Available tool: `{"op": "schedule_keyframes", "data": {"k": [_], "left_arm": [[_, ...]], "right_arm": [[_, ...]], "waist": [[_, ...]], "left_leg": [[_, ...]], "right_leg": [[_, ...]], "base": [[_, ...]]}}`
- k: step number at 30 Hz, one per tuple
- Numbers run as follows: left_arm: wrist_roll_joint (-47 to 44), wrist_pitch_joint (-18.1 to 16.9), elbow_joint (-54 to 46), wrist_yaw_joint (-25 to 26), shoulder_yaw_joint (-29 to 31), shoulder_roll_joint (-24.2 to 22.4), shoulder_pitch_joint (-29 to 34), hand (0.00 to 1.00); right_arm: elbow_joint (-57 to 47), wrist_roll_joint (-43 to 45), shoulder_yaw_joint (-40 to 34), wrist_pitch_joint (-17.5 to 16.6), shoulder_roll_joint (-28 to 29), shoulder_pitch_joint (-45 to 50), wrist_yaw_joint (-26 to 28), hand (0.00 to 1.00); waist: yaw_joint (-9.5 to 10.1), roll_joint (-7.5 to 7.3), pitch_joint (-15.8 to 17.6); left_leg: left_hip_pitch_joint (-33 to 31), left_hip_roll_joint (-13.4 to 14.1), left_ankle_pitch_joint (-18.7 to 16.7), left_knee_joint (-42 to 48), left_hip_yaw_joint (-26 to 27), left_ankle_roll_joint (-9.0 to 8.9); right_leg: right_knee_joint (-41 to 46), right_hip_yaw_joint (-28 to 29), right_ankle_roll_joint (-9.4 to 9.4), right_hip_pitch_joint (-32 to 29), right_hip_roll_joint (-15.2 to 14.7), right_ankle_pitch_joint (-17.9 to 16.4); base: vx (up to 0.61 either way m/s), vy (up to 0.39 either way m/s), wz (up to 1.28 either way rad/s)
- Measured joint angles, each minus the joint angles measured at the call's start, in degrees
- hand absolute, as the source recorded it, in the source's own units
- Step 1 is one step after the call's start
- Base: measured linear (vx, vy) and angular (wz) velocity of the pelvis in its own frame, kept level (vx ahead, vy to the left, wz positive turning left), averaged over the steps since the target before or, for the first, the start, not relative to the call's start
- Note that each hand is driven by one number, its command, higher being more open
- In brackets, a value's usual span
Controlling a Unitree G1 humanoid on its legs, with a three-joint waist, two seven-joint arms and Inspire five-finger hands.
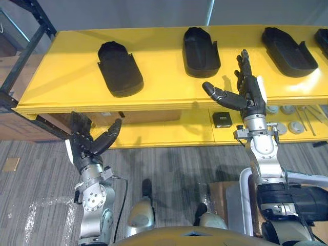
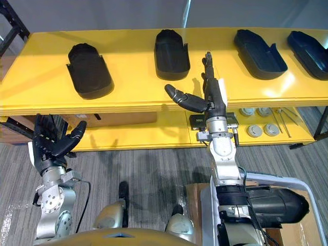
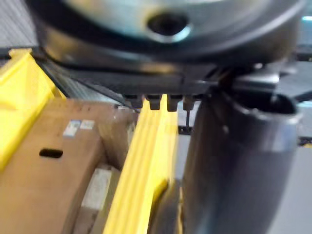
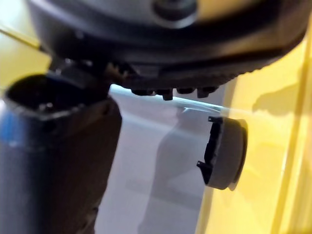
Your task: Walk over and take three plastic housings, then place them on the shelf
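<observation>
Housings spaced, right hand at shelf edge

A: What sort of place is this?
B: A workshop or parts store. A long yellow shelf carries black plastic housings laid out in a row.
A: What else shows it?
B: On the tier below that shelf lie round grey parts and thin metal rods. Cardboard boxes sit beneath it, and a dark steel frame stands at its left end.
</observation>
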Motion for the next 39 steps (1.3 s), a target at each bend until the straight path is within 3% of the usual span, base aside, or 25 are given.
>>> {"op": "schedule_keyframes", "data": {"k": [3,8,13,17,21,30,39], "left_arm": [[0.2,-0.3,0.9,4.6,3.3,-0.1,1.3,1.00],[0.1,-0.4,5.6,4.5,6.7,-0.1,2.1,1.00],[0.2,0.1,11.2,-2.8,6.1,-0.1,2.2,1.00],[0.2,2.8,15.3,-11.0,0.3,1.4,1.9,1.00],[-0.4,6.3,21.3,-16.1,-4.5,2.7,1.3,1.00],[-7.2,7.3,30.9,-20.2,-6.8,4.0,-1.6,1.00],[-9.6,7.5,36.7,-21.3,-7.9,4.0,-2.8,1.00]], "right_arm": [[-5.7,-0.8,0.0,-0.8,-0.4,-0.4,0.5,1.00],[-6.7,-4.0,3.8,-0.2,-6.3,-6.6,3.3,1.00],[-0.1,-10.5,11.7,-0.3,-11.9,-16.0,5.1,1.00],[11.1,-16.3,18.0,-0.6,-16.1,-24.6,5.2,1.00],[16.5,-21.2,24.4,-2.4,-18.2,-30.8,5.2,1.00],[24.9,-32.4,34.3,-4.2,-20.3,-42.8,1.9,1.00],[25.6,-33.3,37.7,-3.9,-20.2,-51.5,0.0,1.00]], "waist": [[-0.12,-0.16,0.1],[0.00,-0.01,0.3],[0.35,0.88,1.9],[2.09,2.35,4.2],[2.92,2.72,6.2],[4.47,4.25,8.4],[5.78,4.91,9.8]], "left_leg": [[0.0,0.0,0.1,0.1,0.0,0.01],[0.2,0.0,0.2,0.2,-0.3,-0.12],[-0.3,0.0,0.8,0.2,-1.5,0.01],[-1.4,-0.1,1.2,0.2,-2.3,0.11],[-1.5,-0.6,1.5,0.2,-2.2,0.41],[-2.4,-0.9,2.4,0.2,-3.2,0.24],[-3.1,-0.9,2.6,0.3,-3.9,-0.03]], "right_leg": [[0.0,0.1,0.09,0.0,0.0,-0.1],[1.2,-0.1,0.01,-0.1,-0.1,-1.1],[3.9,-1.5,-0.16,-1.0,-0.5,-2.5],[5.9,-2.3,-0.31,-2.2,-0.9,-3.2],[8.8,-2.4,-0.13,-3.4,-2.0,-4.8],[12.9,-2.9,-0.36,-5.3,-3.0,-7.4],[14.1,-3.5,-0.57,-6.1,-3.1,-8.1]], "base": [[0.01,-0.010,0.00],[-0.01,-0.017,0.03],[-0.03,-0.034,0.13],[-0.04,-0.030,0.15],[0.00,-0.039,0.05],[0.00,-0.051,0.06],[-0.01,-0.048,0.04]]}}
